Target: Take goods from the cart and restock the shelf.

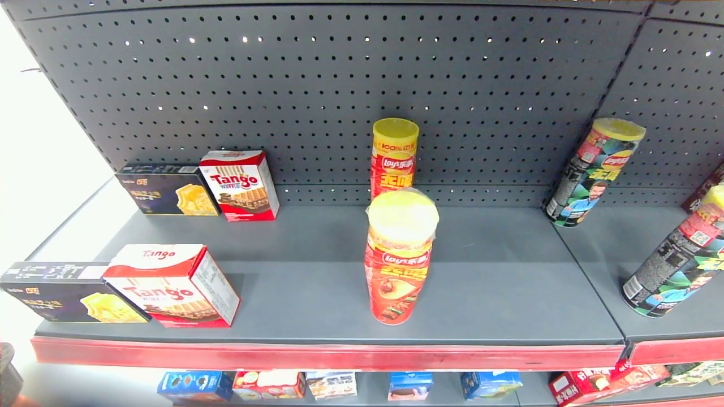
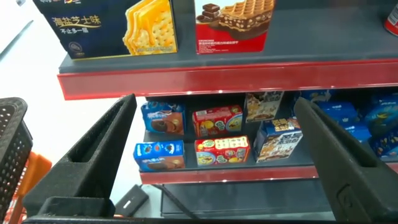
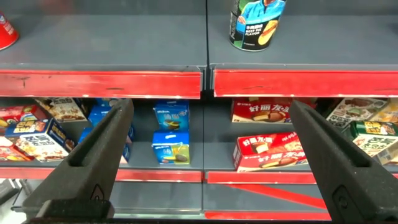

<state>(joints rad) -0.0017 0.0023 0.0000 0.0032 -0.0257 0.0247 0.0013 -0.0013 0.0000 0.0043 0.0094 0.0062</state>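
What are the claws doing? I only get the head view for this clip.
Observer: The left claw is open and empty, facing the snack boxes on the lower shelves.
Operator: And the right?
Observer: The right claw is open and empty too, low before the red shelf edge under a dark can.
Operator: Any cart in sight?
Observer: A black mesh basket stands past the shelf's end, by the left claw; its contents are hidden.
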